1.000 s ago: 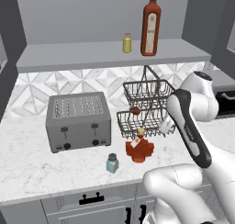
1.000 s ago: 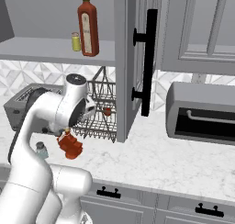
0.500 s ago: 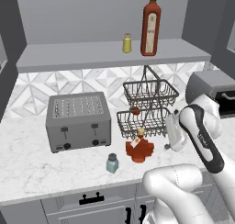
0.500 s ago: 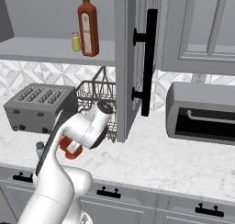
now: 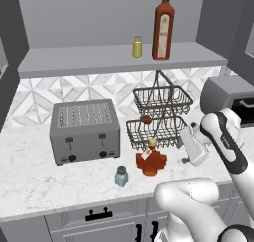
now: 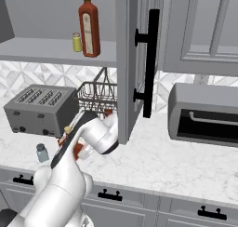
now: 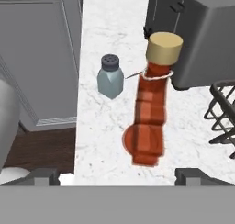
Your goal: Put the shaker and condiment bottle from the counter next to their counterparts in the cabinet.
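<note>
The orange-red leaf-shaped condiment bottle (image 5: 151, 159) (image 7: 149, 122) stands on the marble counter (image 5: 30, 181) in front of the wire basket. Its tan cap and red body show partly behind my arm (image 6: 76, 149). The small blue-grey shaker (image 5: 121, 176) (image 6: 42, 152) (image 7: 110, 76) stands just left of it. My gripper (image 7: 118, 176) is open and empty. It sits low to the right of the bottle, facing it, with a gap between them. On the cabinet shelf (image 5: 99, 57) stand the counterparts, a yellow shaker (image 5: 137, 46) (image 6: 77, 42) and a tall red bottle (image 5: 162, 29) (image 6: 89, 27).
A grey toaster (image 5: 85, 131) (image 6: 39, 109) sits left of a two-tier wire basket (image 5: 161, 117) (image 6: 95, 96). The open cabinet door (image 6: 135, 58) hangs beside the shelf. A grey toaster oven (image 6: 204, 112) (image 5: 223, 94) stands at the right.
My arm has swung down and to the right from beside the basket, bringing the hand low next to the condiment bottle. The gripper stays open. Bottle and shaker have not moved.
</note>
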